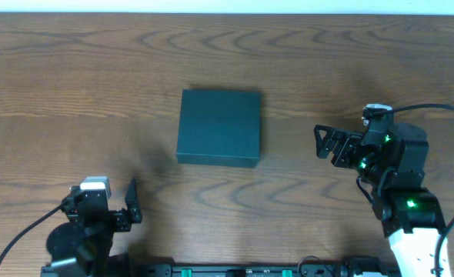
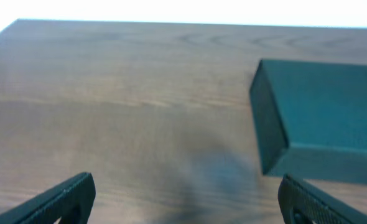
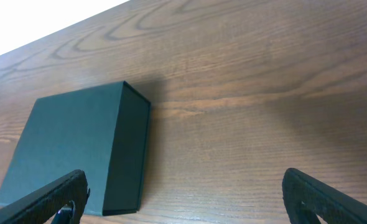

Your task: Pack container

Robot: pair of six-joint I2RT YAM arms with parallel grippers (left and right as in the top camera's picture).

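i see the container [image 1: 219, 127] as matt, smooth dark card. the table [image 1: 58, 77] looks like brown wood grain, smooth, with faint glare toward the far side.

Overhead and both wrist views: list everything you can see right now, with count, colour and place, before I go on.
container: one, dark matte, lid shut, mid-table between the two arms, nothing touching it
table: one, brown wood grain, under everything
cables: two, black, one trailing from each arm near the front corners
left gripper: one, black, front left, open and empty, container ahead to its right
right gripper: one, black, right of the container, open and empty, pointing toward it
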